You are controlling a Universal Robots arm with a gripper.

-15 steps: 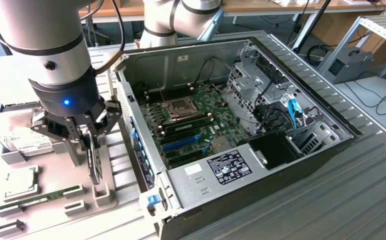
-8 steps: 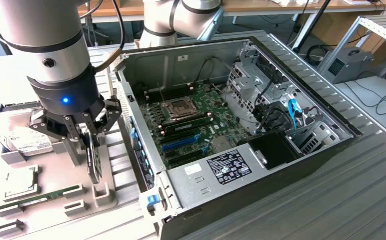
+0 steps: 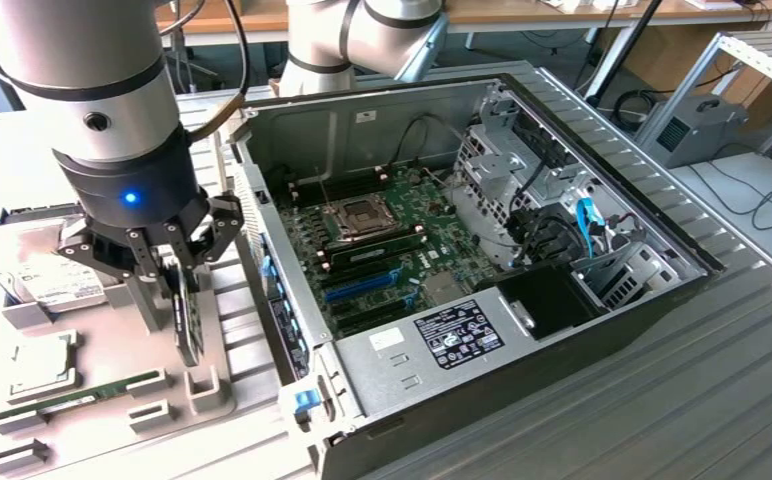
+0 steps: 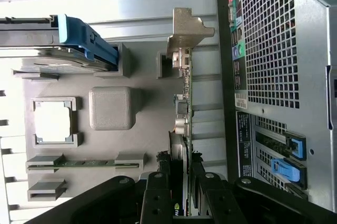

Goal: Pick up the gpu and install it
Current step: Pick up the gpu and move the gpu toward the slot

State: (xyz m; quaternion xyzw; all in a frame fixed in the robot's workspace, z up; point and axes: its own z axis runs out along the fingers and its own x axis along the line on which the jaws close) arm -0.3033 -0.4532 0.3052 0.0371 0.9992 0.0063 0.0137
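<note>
Gripper (image 3: 179, 272) comes down from above, jaws clamped on the top edge of the gpu (image 3: 189, 318), with one finger (image 4: 158, 195) against each face. The gpu hangs on edge from the gripper above the tray (image 3: 113, 340), just beside the case (image 3: 633, 190). Its silver bracket (image 4: 187, 27) is at the end away from the grip.

Step in hand, as judged: the pick-up, with the grasp made and the card already lifted from its stand. Installation is not begun, and the blue slot (image 3: 359, 287) on the motherboard (image 3: 400, 225) is empty.

The next move calls for a carry across to the motherboard, with the card kept upright, and clearance over the case wall.

Count: one gpu, one gripper, one tray, one case. Also on the tray are one RAM stick (image 3: 79, 393), one CPU (image 3: 42, 368) and one hard drive (image 3: 39, 270).
</note>
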